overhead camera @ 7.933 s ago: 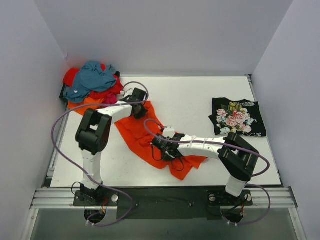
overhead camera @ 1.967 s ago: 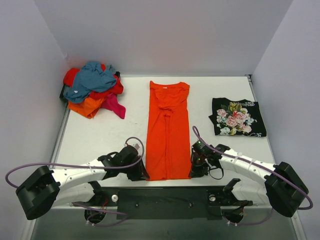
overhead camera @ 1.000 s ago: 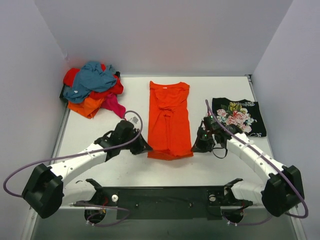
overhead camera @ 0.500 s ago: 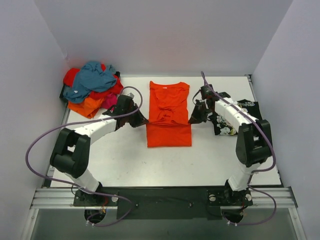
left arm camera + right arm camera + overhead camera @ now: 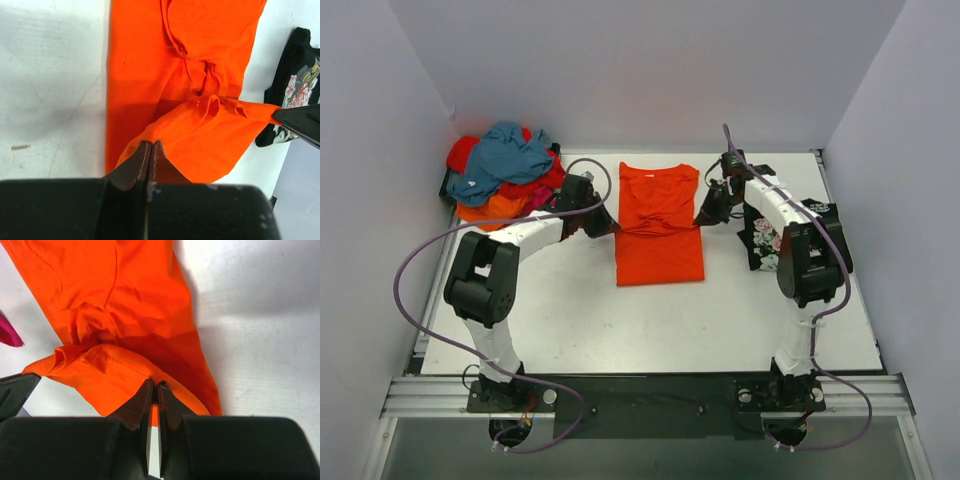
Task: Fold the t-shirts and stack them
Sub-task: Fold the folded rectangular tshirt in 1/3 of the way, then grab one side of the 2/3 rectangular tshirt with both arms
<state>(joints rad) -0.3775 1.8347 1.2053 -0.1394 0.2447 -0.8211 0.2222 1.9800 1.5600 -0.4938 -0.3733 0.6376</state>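
Observation:
A bright orange t-shirt [image 5: 658, 225] lies lengthwise mid-table, its near hem lifted and carried back over the body. My left gripper [image 5: 611, 228] is shut on the hem's left corner [image 5: 150, 142]. My right gripper [image 5: 701, 221] is shut on the hem's right corner [image 5: 154, 386]. The hem stretches between them above the shirt's middle. A folded black floral t-shirt [image 5: 798, 235] lies at the right, partly under my right arm. A heap of unfolded shirts, teal [image 5: 510, 155], red and orange with a magenta piece [image 5: 537, 196], sits at the back left.
White walls close in the table at the left, back and right. The floral shirt also shows at the right edge of the left wrist view [image 5: 295, 90]. A magenta scrap shows at the left edge of the right wrist view [image 5: 7, 332].
Both grippers have carried the orange shirt's near hem from the table's front edge toward the back, folding the shirt over itself. The shirt's visible length has shortened.

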